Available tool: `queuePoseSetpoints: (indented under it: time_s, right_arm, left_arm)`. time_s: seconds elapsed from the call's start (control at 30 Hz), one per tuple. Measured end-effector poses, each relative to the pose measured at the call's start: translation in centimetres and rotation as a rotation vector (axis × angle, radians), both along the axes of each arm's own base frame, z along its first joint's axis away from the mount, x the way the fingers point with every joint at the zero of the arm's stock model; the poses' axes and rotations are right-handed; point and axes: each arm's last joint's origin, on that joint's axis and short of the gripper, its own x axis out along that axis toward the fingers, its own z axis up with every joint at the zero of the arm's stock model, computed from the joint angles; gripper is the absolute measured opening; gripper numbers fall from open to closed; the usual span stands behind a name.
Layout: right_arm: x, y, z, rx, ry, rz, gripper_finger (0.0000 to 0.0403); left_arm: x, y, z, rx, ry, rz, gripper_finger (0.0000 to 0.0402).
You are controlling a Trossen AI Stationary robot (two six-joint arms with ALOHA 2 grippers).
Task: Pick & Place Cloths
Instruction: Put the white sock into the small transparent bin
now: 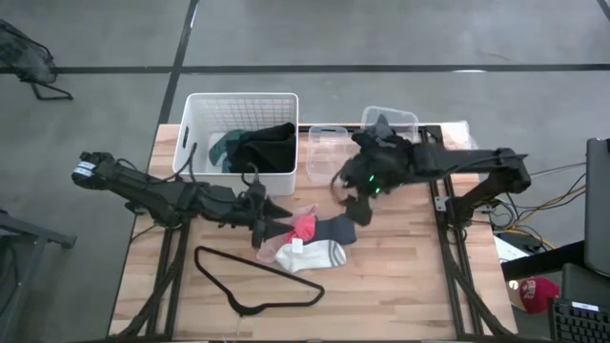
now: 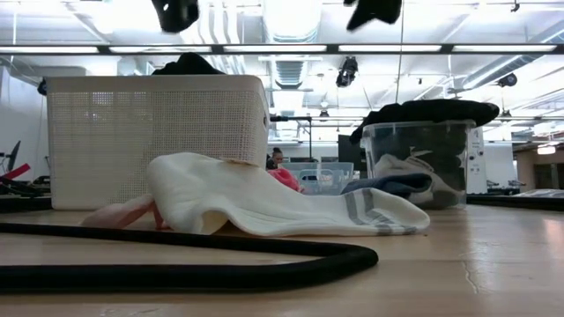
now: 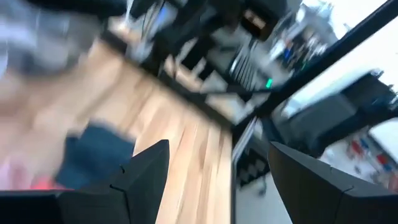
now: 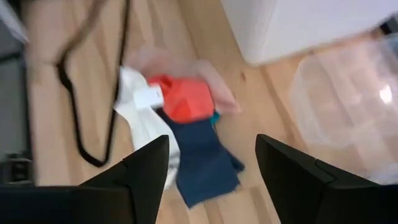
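Note:
A small pile of cloths (image 1: 305, 238) lies on the wooden table: a white grey-striped sock (image 2: 264, 198), a red piece (image 4: 186, 99), a pink piece (image 4: 208, 71) and a navy piece (image 4: 205, 158). Teal and black cloths (image 1: 257, 148) lie in the white basket (image 1: 195, 133). My left gripper (image 3: 219, 146) is open and hangs above the pile's left side (image 1: 262, 214). My right gripper (image 4: 211, 139) is open, above the pile's right side (image 1: 360, 205). In the low view both grippers, left (image 2: 176, 11) and right (image 2: 374, 11), are well above the table.
A thin black wire hanger (image 1: 253, 281) lies near the table's near edge. Two clear plastic containers (image 1: 329, 148) (image 1: 391, 122) stand right of the basket; black cloth tops the far one (image 2: 427, 110). Bare wood shows right of the pile.

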Motion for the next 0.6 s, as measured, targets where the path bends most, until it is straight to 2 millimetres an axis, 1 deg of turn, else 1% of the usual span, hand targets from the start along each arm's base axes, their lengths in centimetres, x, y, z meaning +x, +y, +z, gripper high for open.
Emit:
queuePoseSetpoints:
  time_s: [0.1,0.27,0.4,0.53,0.6]
  right_arm:
    - [0.6,1.1,-2.0,-0.019,0.064,-0.015,0.0224]
    - [1.4,2.0,-3.6,-0.001,0.068,-0.037,0.0214]
    - [2.0,2.4,-4.1,0.018,0.043,-0.055,0.0207]
    - [2.4,2.6,-3.9,0.033,-0.005,-0.064,0.0201]
    - [2.6,2.8,-3.7,0.039,-0.033,-0.063,0.0197]
  left_arm:
    - [0.0,-0.3,-1.4,-0.032,0.130,-0.043,0.0275]
    - [0.7,-1.8,-3.5,-0.017,0.261,-0.121,0.0275]
    - [1.6,-2.9,-6.1,0.033,0.394,-0.146,0.0275]
    - [2.2,-3.1,-9.2,0.056,0.585,-0.108,0.0275]
    - [2.6,-3.3,-10.5,0.055,0.647,-0.090,0.0275]
